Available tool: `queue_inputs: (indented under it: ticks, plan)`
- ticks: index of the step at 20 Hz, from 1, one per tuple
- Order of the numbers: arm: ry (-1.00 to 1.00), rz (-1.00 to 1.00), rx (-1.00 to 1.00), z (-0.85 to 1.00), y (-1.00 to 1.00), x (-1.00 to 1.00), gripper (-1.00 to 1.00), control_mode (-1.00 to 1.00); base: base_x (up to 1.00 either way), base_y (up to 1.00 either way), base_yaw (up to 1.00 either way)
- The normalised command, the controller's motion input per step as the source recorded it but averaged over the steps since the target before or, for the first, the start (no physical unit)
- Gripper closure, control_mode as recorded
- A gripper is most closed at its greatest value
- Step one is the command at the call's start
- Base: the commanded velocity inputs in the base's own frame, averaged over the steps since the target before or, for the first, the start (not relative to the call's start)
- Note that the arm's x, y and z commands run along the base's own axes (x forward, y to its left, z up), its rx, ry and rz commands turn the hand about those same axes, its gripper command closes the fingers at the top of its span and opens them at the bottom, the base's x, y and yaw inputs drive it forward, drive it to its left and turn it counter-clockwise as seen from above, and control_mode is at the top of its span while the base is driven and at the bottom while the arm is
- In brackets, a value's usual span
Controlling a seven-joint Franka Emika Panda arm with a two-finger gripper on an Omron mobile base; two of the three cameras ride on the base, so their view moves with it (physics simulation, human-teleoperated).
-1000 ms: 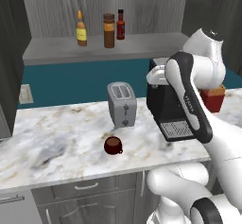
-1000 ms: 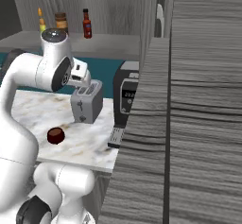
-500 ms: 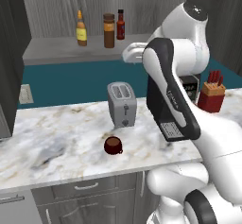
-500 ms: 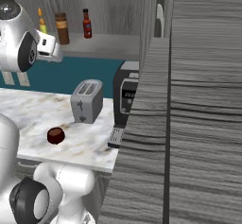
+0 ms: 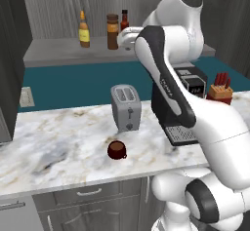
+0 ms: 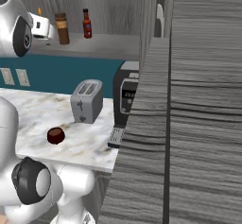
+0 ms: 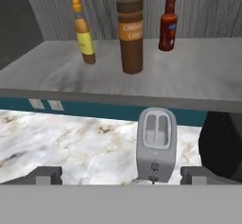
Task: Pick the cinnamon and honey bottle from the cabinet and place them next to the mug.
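On the grey cabinet ledge (image 7: 198,76) stand the yellow honey bottle (image 7: 84,31) at the left, the brown cinnamon jar (image 7: 130,35) in the middle and a slim red bottle (image 7: 168,21) at the right. My gripper (image 7: 123,176) is open and empty. It hangs in front of the shelf and short of it, facing the cinnamon (image 5: 113,31). The honey bottle (image 5: 84,29) stands left of that jar. The dark red-brown mug (image 5: 116,149) sits on the marble counter below, in front of the toaster.
A silver toaster (image 5: 126,107) stands on the counter (image 5: 58,147) behind the mug. A black coffee machine (image 5: 180,103) is to its right, then a knife block (image 5: 219,87). A tall wood-grain panel (image 6: 198,124) closes off the right side.
The arm has swung up and to the left, from beside the coffee machine to the front of the cabinet shelf. The gripper has stayed open.
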Motion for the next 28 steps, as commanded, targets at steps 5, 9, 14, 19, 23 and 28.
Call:
queue_inputs:
  ticks: [5, 9, 14, 19, 23, 28]
  plan:
    - [-0.27, -0.01, 0.00, 0.01, 0.28, 0.38, -1.00, -1.00, 0.00, 0.00, 0.00]
    - [-0.23, 0.00, 0.00, 0.00, 0.07, 0.18, -1.00, -1.00, 0.00, 0.00, 0.00]
    - [-0.03, 0.01, 0.00, 0.00, -0.11, 0.40, -1.00, -1.00, 0.00, 0.00, 0.00]
    - [0.14, 0.06, 0.00, 0.02, -0.48, 0.30, -1.00, -1.00, 0.00, 0.00, 0.00]
    - [0.14, 0.01, 0.00, 0.00, -0.01, 0.27, -1.00, -1.00, 0.00, 0.00, 0.00]
    - [0.09, 0.00, -0.01, 0.00, 0.37, 0.38, -1.00, -1.00, 0.00, 0.00, 0.00]
